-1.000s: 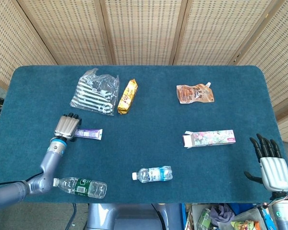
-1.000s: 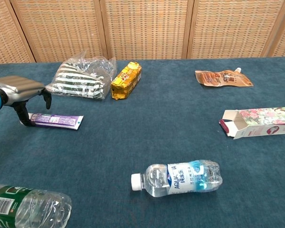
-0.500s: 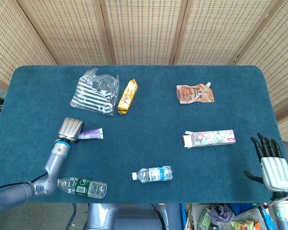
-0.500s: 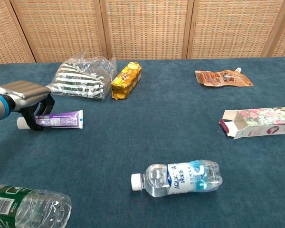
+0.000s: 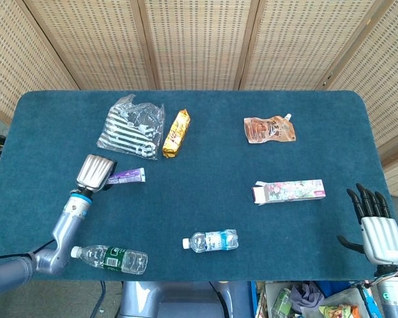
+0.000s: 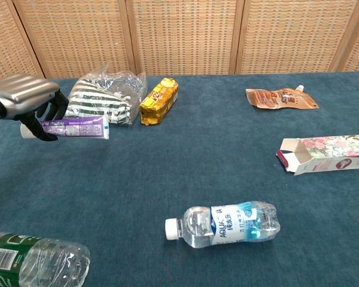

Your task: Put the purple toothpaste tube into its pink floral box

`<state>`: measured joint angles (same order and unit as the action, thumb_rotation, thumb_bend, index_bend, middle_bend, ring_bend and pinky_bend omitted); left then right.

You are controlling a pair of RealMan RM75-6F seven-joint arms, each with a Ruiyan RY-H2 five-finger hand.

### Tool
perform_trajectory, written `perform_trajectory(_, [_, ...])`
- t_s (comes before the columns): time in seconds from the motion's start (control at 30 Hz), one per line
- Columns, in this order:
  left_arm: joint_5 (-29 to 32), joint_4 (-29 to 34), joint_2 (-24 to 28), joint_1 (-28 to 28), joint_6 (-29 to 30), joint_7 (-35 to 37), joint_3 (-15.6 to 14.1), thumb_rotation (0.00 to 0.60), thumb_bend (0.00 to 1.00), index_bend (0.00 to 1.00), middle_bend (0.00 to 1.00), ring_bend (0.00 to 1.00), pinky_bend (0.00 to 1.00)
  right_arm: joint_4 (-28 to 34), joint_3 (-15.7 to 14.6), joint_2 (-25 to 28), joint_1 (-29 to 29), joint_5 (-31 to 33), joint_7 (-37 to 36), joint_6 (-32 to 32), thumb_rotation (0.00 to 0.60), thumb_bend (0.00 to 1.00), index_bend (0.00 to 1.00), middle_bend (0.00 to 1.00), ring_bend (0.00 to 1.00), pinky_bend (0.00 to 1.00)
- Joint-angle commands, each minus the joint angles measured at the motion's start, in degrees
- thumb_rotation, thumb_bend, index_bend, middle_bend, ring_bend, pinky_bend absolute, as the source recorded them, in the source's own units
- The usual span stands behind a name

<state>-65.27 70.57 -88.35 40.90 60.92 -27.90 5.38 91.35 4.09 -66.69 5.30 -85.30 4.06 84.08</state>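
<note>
Nearest edge: green-label clear plastic bottle on its side at left, blue-label clear water bottle mid-table. Right hand over the table's near right corner, fingers apart, holding nothing. Left hand grips the purple toothpaste tube at its cap end, tube lifted off the blue cloth table, roughly level. Pink floral box lies at right, open flap facing left, well apart from the tube. Far side: striped plastic bag, yellow snack pack, brown spouted pouch.
</note>
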Motion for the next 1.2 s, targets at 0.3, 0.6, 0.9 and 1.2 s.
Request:
perform_trajectory(0.3, [-7.17,15.42,13.84,-2.65,6.13,3.21,1.17,0.600,0.29,0.81,0.68,0.57,0.60,4.08,1.67,2.17,4.69,-0.41,0.06,-5.71,0.600,0.00,0.05,0.00,0.00,0.00])
perform_trajectory(0.6, [-8.73,17.47,14.94,-3.46,7.61,3.35,1.80,0.600,0.29,0.81,0.68,0.57,0.60,5.96,6.58,2.82,15.33,7.73,3.67,-20.92,0.600,0.00,0.07,0.00,0.00,0.00])
perform_trajectory(0.9, [-9.77,17.68,15.80,-3.96,7.65,3.24,1.85,0.600,0.29,0.81,0.68,0.57,0.60,0.09,7.87,-1.33,25.12,20.83,8.64,-36.51,0.600,0.00,0.07,0.00,0.00,0.00])
perform_trajectory(1.2, [-10.06,18.44,16.04,-4.07,7.04,2.29,1.91,0.600,0.29,0.81,0.68,0.57,0.60,-7.17,7.38,-7.23,29.68,27.39,10.53,-40.60,0.600,0.00,0.07,0.00,0.00,0.00])
